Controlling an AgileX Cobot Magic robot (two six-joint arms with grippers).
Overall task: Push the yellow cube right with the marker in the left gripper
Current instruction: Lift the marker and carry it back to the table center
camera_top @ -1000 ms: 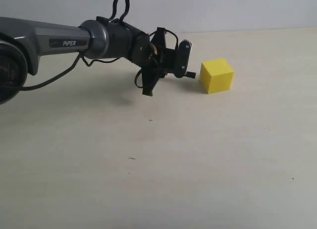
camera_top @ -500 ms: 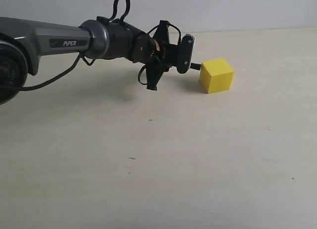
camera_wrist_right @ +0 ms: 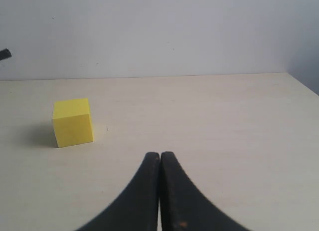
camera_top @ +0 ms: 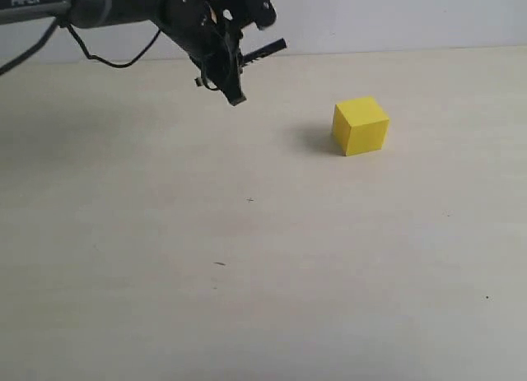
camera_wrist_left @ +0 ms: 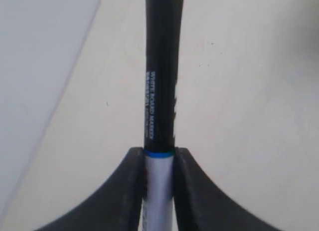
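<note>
The marker (camera_wrist_left: 162,66) is clamped in the left tool (camera_wrist_left: 158,160), well left of the yellow cube (camera_top: 360,126); bare bench (camera_top: 247,274) is seen all round the cube. The right tool (camera_wrist_right: 159,163) is closed, empty.

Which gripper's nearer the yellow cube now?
Left, probably. The left gripper with the marker hangs above and left of the yellow cube; the right gripper sits outside the exterior view, cube well ahead.
</note>
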